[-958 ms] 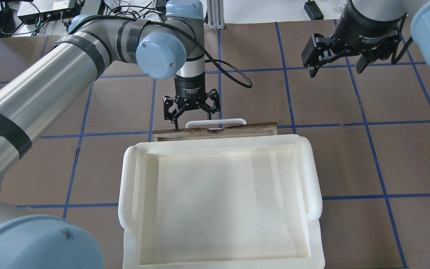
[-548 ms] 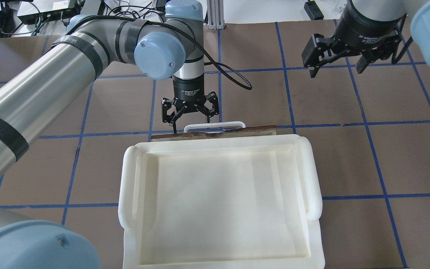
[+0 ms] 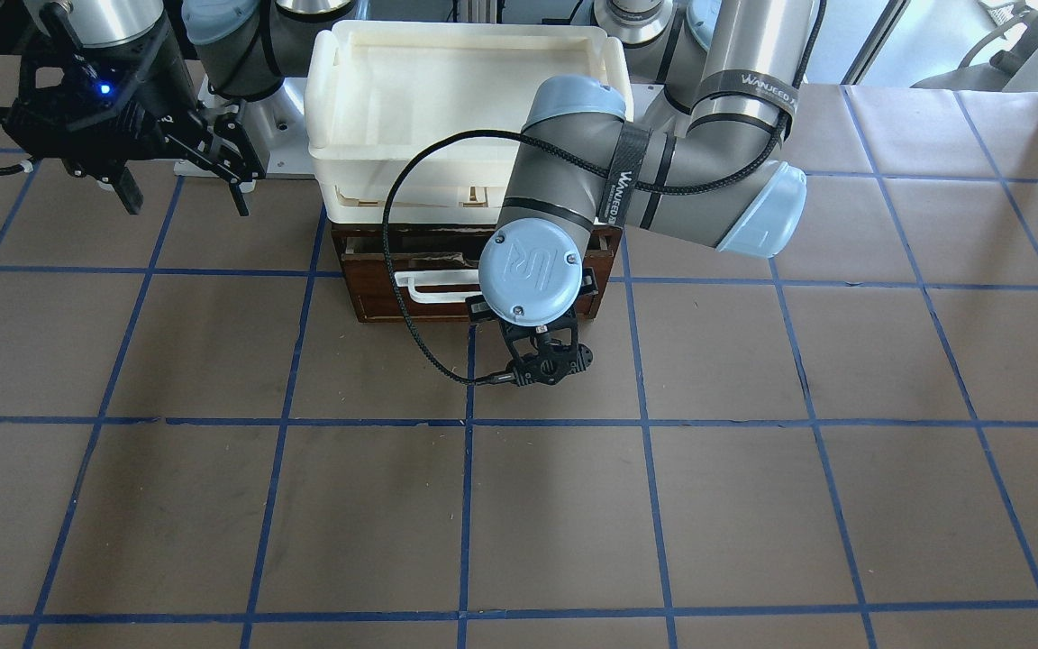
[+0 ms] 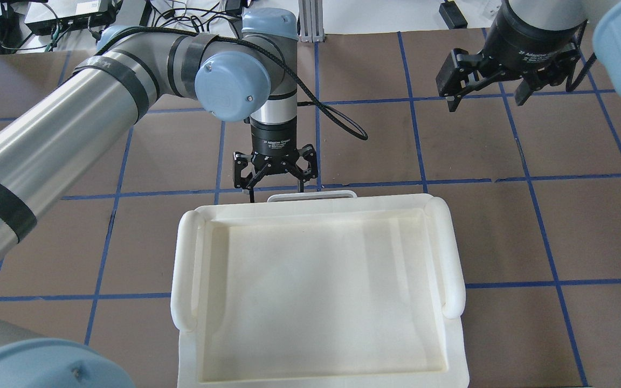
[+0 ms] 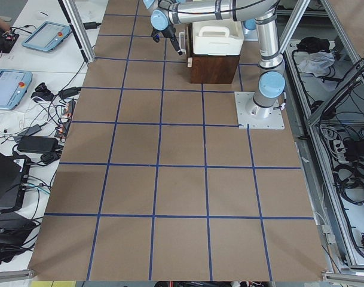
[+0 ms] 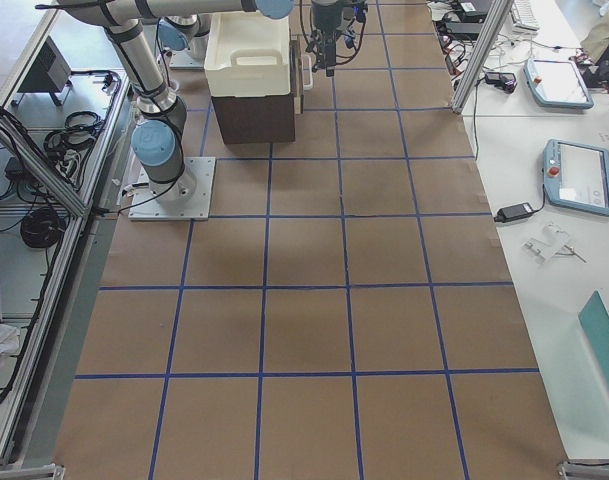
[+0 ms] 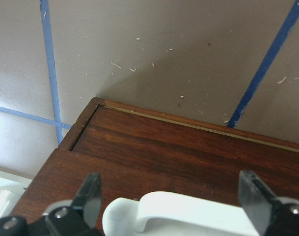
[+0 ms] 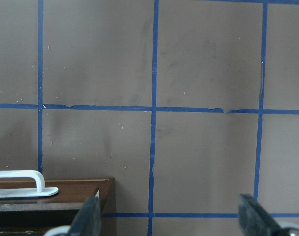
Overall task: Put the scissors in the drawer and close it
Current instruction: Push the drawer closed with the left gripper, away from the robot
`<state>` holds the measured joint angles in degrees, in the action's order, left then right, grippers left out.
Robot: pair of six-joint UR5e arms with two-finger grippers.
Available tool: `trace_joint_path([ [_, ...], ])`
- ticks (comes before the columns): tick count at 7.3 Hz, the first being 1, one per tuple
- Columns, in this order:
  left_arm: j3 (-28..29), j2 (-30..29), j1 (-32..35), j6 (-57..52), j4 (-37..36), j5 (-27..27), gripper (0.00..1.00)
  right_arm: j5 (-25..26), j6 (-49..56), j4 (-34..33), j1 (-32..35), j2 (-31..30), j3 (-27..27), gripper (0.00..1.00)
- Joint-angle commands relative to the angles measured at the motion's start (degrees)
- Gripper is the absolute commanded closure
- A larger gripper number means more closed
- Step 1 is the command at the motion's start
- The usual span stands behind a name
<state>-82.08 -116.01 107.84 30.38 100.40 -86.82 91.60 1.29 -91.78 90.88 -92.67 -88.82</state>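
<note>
Jaws spread and empty, the left gripper (image 4: pixel 276 191) sits at the white handle (image 7: pixel 178 211) of the drawer (image 7: pixel 188 152), where a straight, centred push should seat it flush

A brown table (image 5: pixel 182 179) ruled into squares by blue tape (image 5: pixel 207 166) lies under even, bright light. Out in front of the left tool (image 4: pixel 275 189), past the table's edge, a white bench (image 5: pixel 56 66) carries control tablets (image 5: pixel 8 88) and loose cables (image 5: pixel 44 128). Metal frame posts (image 5: pixel 77 30) stand at that edge.
</note>
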Motion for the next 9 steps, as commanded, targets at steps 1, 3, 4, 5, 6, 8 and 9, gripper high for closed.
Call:
trace_joint_path([
  [1,-0.3,0.3,0.2,-0.1,2.2,0.0,0.00,0.3,0.1,0.0,0.0,0.0,0.0,0.00],
  [3,-0.4,0.6,0.2,-0.1,3.0,0.0,0.00,0.2,0.1,0.2,0.0,-0.1,0.0,0.00],
  [4,-0.4,0.5,0.2,-0.1,3.3,0.0,0.00,-0.5,0.0,0.0,0.0,0.0,0.0,0.00],
  [5,-0.4,0.7,0.3,-0.1,3.4,0.1,0.00,0.2,0.2,0.0,0.0,0.0,0.0,0.00],
  [6,-0.5,0.6,0.5,-0.1,3.5,0.1,0.00,0.2,0.8,0.1,0.0,-0.1,0.0,0.00],
  [8,-0.8,1.0,1.3,-0.1,4.2,-0.4,0.00,0.1,0.6,0.0,0.0,-0.1,0.0,0.00],
  [9,-0.6,0.9,1.2,-0.1,3.8,-0.6,0.00,-0.6,0.6,0.0,0.0,-0.1,0.0,0.00],
])
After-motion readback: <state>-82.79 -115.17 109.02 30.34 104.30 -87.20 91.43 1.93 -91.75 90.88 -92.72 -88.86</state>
